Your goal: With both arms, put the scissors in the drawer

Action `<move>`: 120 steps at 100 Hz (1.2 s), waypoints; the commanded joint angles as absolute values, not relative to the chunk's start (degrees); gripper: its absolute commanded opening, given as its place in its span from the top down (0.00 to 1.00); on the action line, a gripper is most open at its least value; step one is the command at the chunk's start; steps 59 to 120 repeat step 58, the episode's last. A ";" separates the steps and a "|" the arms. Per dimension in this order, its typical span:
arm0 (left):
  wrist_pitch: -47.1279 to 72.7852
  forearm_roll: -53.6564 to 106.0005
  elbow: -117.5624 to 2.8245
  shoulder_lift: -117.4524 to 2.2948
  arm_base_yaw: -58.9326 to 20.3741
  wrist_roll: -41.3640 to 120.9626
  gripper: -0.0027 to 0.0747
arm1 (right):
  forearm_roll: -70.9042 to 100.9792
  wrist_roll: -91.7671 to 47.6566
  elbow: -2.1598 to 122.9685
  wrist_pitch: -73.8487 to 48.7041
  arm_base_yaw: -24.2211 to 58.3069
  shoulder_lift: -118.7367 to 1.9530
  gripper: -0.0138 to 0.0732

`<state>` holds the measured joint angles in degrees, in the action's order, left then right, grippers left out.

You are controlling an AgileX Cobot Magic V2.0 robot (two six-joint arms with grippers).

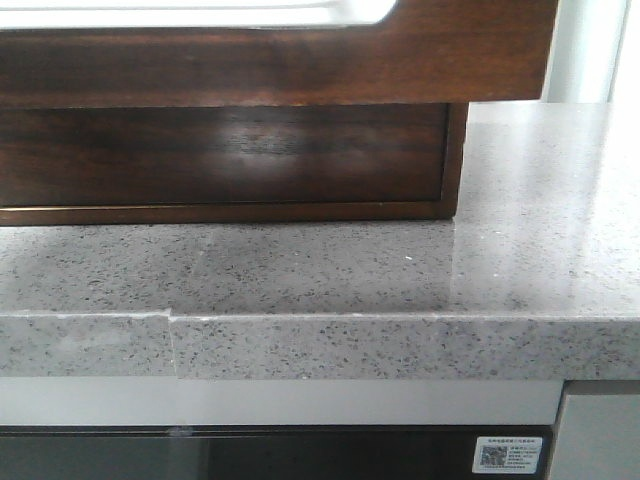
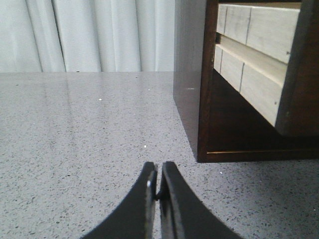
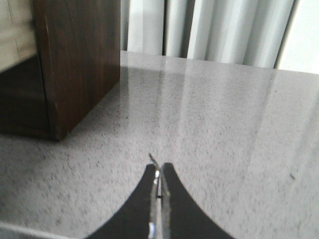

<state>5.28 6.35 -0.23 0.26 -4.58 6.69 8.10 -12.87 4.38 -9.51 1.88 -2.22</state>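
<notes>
The drawer (image 1: 270, 60) has a glossy dark brown wood-grain front with a white rounded-corner area along its top edge. It stands out from the cabinet at the top of the front view. No scissors show in any view. Neither gripper shows in the front view. My left gripper (image 2: 159, 167) is shut and empty, low over the grey counter, with the cabinet's corner (image 2: 199, 99) ahead of it to one side. My right gripper (image 3: 160, 167) is shut over the counter beside the cabinet's other side (image 3: 79, 64). A thin dark sliver pokes out at its tips.
The cabinet's lower dark front (image 1: 220, 150) sits under the drawer on the speckled grey stone counter (image 1: 520, 250). Pale wooden drawer sides (image 2: 254, 30) show outside the cabinet. White curtains (image 3: 214, 30) hang behind the counter. The counter's front edge (image 1: 320, 345) is near.
</notes>
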 commanded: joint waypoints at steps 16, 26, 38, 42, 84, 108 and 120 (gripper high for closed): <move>1.16 6.44 1.73 2.03 -4.46 5.95 0.99 | 7.58 -13.44 -1.32 0.78 1.95 1.80 0.92; 1.16 6.44 1.73 2.03 -4.46 5.95 0.99 | 7.58 -13.44 -1.45 1.19 1.95 1.80 0.92; 1.16 6.44 1.73 2.03 -4.46 5.95 0.99 | 7.58 -13.44 -1.45 1.19 1.95 1.80 0.92; 1.16 6.44 1.73 2.03 -4.46 5.95 0.99 | 7.58 -13.44 -1.45 1.19 1.95 1.80 0.92; 1.16 6.44 1.73 2.03 -4.46 5.95 0.99 | 7.58 -13.44 -1.45 1.19 1.95 1.80 0.92; 1.16 6.44 1.73 2.03 -4.46 5.95 0.99 | 7.58 -13.44 -1.45 1.19 1.95 1.80 0.92; 1.16 6.44 1.73 2.03 -4.46 5.95 0.99 | 7.58 -13.44 -1.45 1.19 1.95 1.80 0.92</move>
